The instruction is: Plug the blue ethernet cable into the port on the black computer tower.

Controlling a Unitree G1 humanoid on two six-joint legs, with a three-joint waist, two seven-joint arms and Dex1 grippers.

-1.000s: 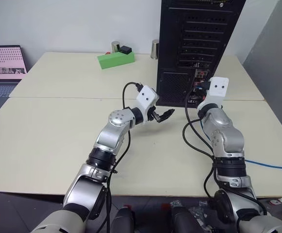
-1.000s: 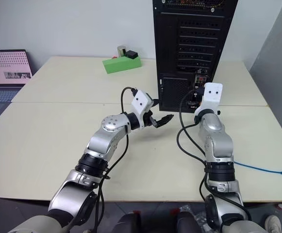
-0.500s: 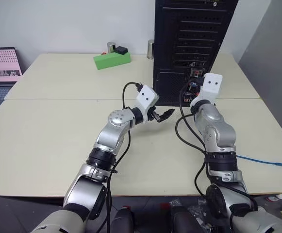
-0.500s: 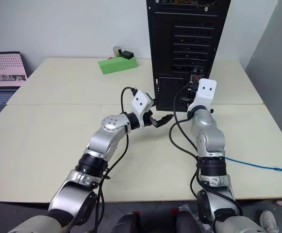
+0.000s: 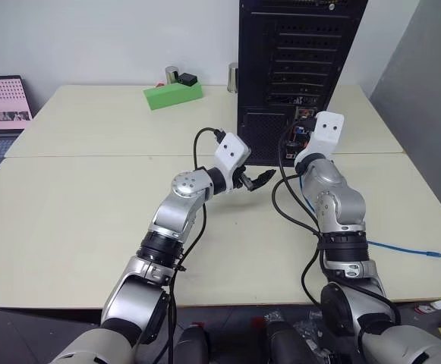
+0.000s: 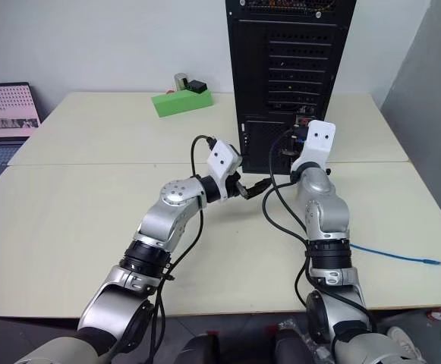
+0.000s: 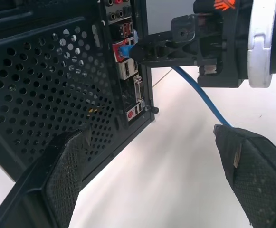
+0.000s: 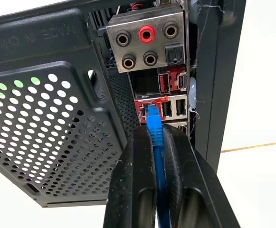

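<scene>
Right wrist view: blue ethernet cable (image 8: 155, 142) between end effector (image 8: 159, 142) fingers.

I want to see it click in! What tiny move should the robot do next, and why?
Probably open the right gripper to let go of the cable. The right end effector is shut on the blue ethernet cable, and its plug tip sits right at a port on the black computer tower, though whether it is fully in is unclear.

One tower (image 5: 300, 68), upper centre of the frame. One blue cable (image 5: 402, 249), lower right. One laptop (image 5: 0, 114), far left edge. One green box (image 5: 173, 94), upper centre-left, with one small black item (image 5: 187, 79) on it. Two metal cylinders: one (image 5: 172, 75) behind the box, one (image 5: 233, 78) beside the tower. Two tables (image 5: 91, 227) butted together. Two grippers: left (image 5: 256, 180), right (image 7: 142, 50)
</scene>
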